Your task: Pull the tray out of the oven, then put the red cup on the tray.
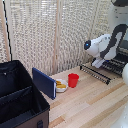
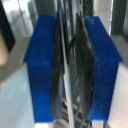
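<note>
Tray [image 1: 96,73] juts from the oven [image 1: 118,64] on the exterior view's right; our blue-padded jaws grip its thin bars. We should pull straight and level, toward the red cup [image 1: 73,80] on the tabletop [image 1: 95,102].

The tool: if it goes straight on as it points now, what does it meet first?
Probably the tray: its thin bars lie between the blue fingers in the wrist view, though depth is unclear.

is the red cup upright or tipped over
Upright. In the exterior view the red cup stands on the wooden table with its open rim facing up, beside the white bowl.
</note>
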Controlling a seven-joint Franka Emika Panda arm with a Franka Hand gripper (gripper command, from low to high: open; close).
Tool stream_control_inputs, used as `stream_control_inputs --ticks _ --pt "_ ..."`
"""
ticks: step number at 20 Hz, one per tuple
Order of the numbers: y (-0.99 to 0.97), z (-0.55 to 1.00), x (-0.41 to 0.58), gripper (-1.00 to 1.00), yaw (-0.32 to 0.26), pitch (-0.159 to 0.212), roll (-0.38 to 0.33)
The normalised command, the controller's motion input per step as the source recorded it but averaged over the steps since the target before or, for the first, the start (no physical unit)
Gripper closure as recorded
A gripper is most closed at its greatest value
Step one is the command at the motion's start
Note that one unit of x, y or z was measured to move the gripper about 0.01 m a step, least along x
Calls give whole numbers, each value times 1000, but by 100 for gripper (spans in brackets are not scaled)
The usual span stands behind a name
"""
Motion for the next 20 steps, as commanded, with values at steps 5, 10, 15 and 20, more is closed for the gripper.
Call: stream_control_inputs --ticks 5,10,15,20 --pt "917 -351 -64 100 1 -103 0" --pt "609 -311 -7 100 17 -12 -7" --pt "74 -54 103 -100 -14 9 42" --pt "64 93 87 -100 -9 -30 20"
